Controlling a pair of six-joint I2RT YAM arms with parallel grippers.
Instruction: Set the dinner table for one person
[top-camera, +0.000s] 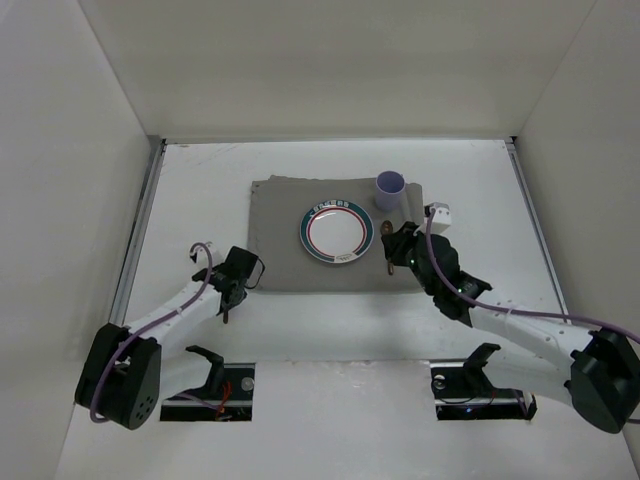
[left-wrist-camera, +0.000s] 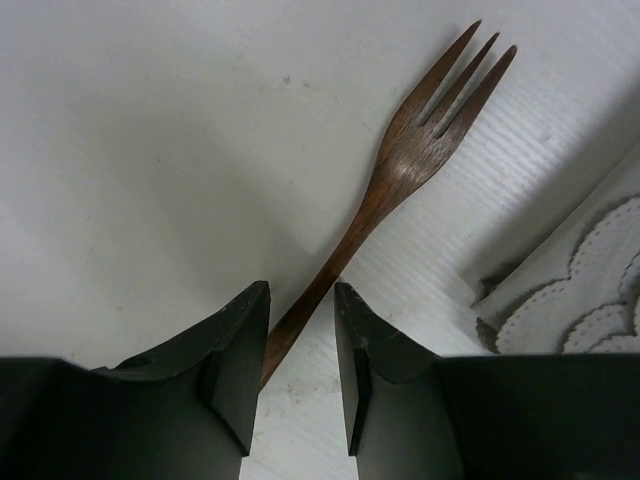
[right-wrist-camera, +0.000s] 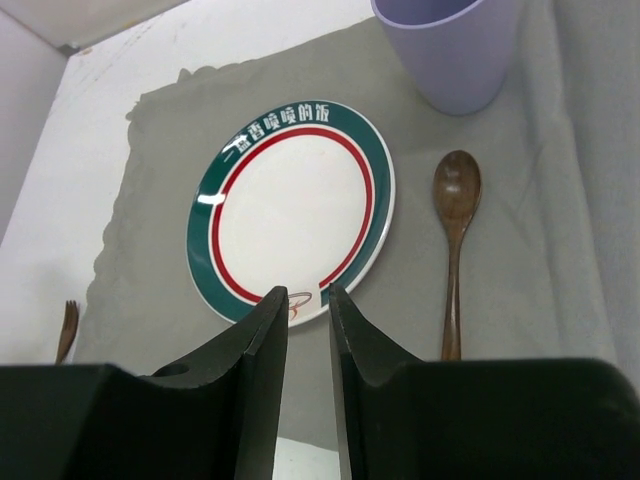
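Hiding fork handle end: left hand.

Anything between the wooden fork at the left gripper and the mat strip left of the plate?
Nothing visible. Only bare white tabletop and grey cloth mat separate the brown wooden fork from the round green-rimmed plate.

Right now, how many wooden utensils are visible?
2. The fork lies on the dinner table, its handle inside the left claw; the spoon lies on the mat right of the plate.
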